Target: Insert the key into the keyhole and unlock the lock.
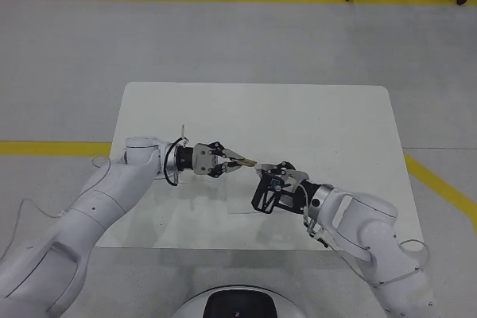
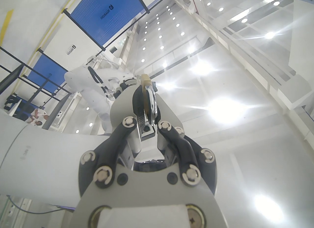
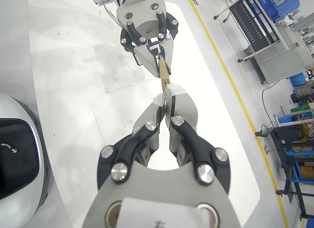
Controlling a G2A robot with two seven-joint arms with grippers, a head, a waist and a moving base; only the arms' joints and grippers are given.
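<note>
Both arms met above the middle of the white counter point(image 1: 334, 111). The left claw point(image 1: 237, 161) was clamped on a brass lock point(image 3: 163, 74), its chrome shackle tucked back between the fingers and the body pointing toward the other arm. The right claw point(image 3: 168, 95), with taped fingertips, was pinched shut on the key point(image 3: 166, 106), a thin silver blade. The key's tip touched the lock's end face; whether it had entered the keyhole could not be told.
</note>
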